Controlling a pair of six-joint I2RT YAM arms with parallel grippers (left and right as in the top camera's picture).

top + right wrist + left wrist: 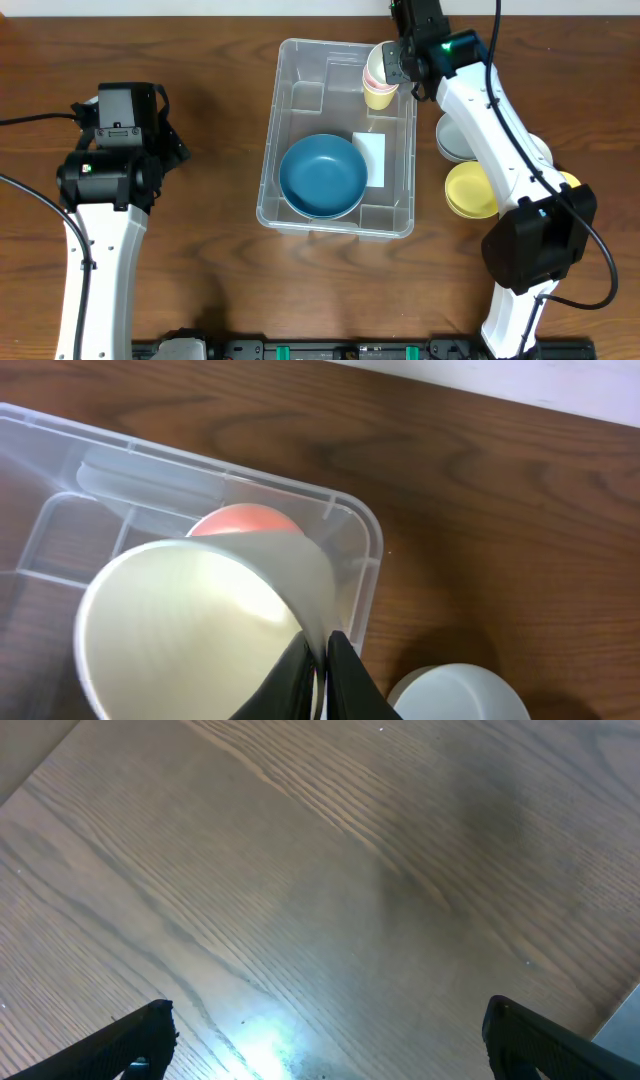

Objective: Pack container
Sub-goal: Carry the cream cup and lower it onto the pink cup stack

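Note:
The clear plastic container stands mid-table with a blue bowl and its white label inside. My right gripper is shut on the rim of a pale yellow cup, held over the container's far right corner. In the right wrist view the fingers pinch the cup's wall, above a pink cup inside the container. My left gripper is open and empty over bare wood at the table's left.
Right of the container lie a grey-white bowl and a yellow bowl, partly under my right arm. The grey-white bowl also shows in the right wrist view. Wood table surrounds everything.

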